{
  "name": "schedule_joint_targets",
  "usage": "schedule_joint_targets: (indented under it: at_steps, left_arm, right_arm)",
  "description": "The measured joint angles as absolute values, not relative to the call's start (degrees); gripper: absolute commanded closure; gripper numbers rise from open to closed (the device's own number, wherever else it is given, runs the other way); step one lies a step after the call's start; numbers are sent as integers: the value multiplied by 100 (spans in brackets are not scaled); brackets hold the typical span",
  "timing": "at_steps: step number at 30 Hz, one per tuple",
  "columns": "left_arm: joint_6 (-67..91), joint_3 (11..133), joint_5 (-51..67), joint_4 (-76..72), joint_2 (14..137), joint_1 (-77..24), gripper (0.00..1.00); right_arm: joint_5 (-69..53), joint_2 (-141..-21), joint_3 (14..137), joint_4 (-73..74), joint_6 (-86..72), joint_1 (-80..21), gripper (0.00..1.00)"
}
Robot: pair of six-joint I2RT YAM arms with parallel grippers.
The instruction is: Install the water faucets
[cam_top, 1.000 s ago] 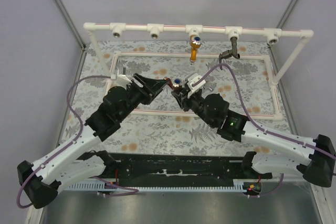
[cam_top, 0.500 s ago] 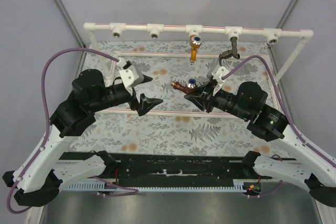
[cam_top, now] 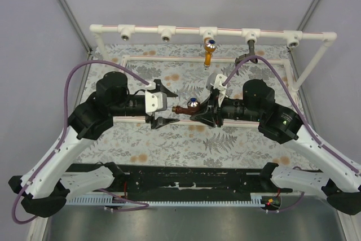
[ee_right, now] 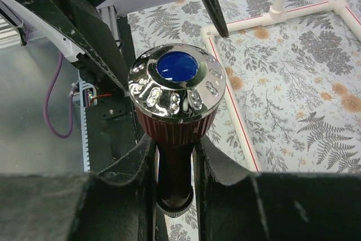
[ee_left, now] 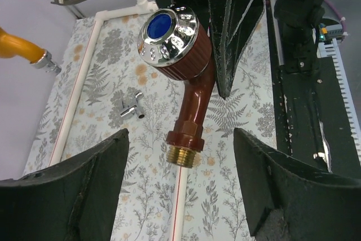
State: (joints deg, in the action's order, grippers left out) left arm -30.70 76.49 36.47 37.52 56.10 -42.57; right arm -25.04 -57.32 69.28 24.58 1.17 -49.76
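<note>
My right gripper (cam_top: 204, 111) is shut on the reddish-brown faucet (cam_top: 188, 107) above the mat's middle. The faucet has a chrome cap with a blue dot and its brass threaded end points left. In the right wrist view the jaws (ee_right: 175, 165) clamp its body (ee_right: 176, 139) below the cap. My left gripper (cam_top: 167, 106) is open and faces it. In the left wrist view the thread (ee_left: 184, 153) hangs between my open fingers (ee_left: 67, 196) without touching them. A golden-orange faucet (cam_top: 209, 50) and a dark grey faucet (cam_top: 247, 55) hang from the white pipe frame (cam_top: 225, 31).
The pipe frame has open T-fittings (cam_top: 165, 34) on the left and far right. A low white pipe rectangle (cam_top: 295, 97) lies on the floral mat. A small silver faucet (ee_left: 131, 109) lies on the mat in the left wrist view. A black rail (cam_top: 186, 179) runs along the near edge.
Both arms swung inward and now face each other. The right gripper carried the reddish-brown faucet up and toward the near edge. The left gripper turned toward it, so the thread now sits between its open fingers.
</note>
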Motion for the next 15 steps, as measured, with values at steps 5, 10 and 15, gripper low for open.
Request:
schedule_joint_targets:
  at_steps: [5,10,15]
  left_arm:
    - [-3249,7640,3822,3765,5859,-4257,26]
    - [-3435,7614,3826,3830,6001,-4257,38]
    - [-3535,7614,3979,3968,6117,-4259,98]
  right_arm:
    - [-2655,-5760,6932,2443,108,-4976,100]
    - [-2825,-5830,6945,2333,56,-4976,100]
    - [-2849,-5878,6945,2217,-62,-4960,96]
